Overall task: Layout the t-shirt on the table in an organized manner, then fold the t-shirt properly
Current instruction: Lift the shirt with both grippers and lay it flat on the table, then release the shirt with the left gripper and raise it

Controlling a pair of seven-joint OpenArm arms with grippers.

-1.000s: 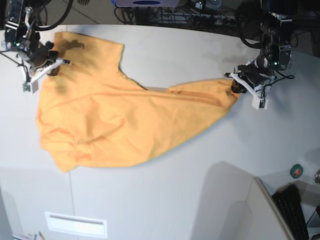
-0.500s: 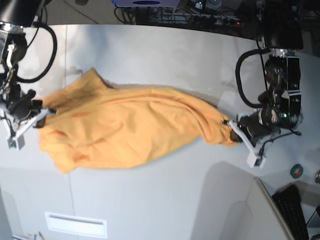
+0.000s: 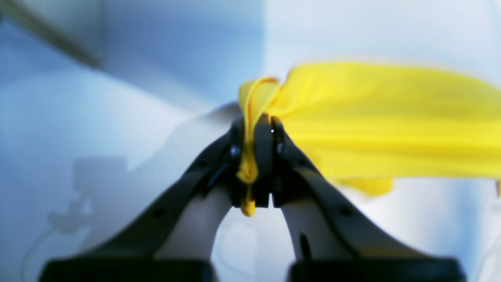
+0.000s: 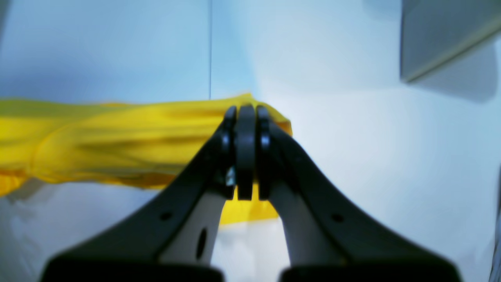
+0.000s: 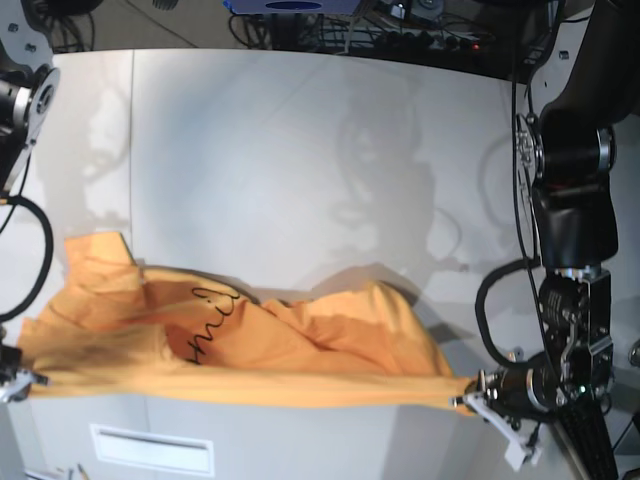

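The orange-yellow t-shirt (image 5: pixel 250 350) lies low on the white table (image 5: pixel 300 150), its front edge pulled into a straight line between both grippers. Part of its black cursive lettering (image 5: pixel 205 320) shows on top. My left gripper (image 5: pixel 478 393) sits at the shirt's right end, shut on a bunched corner of cloth (image 3: pixel 250 117). At the shirt's left end my right gripper (image 5: pixel 18 383) is shut on the fabric too; in the right wrist view the fingers (image 4: pixel 245 117) press together on the yellow edge (image 4: pixel 117 141). The rest of the shirt is rumpled behind that taut edge.
A thin dark seam (image 5: pixel 133 150) runs down the tabletop on the left. A white rectangular plate (image 5: pixel 150 448) lies near the front edge. Cables and equipment (image 5: pixel 400 20) line the far side. A grey panel (image 4: pixel 450 35) stands beyond the right gripper.
Both grippers have dragged the shirt from the far part of the table toward the front edge. The cloth has turned over, so the lettering shows, and its edge is stretched tight.
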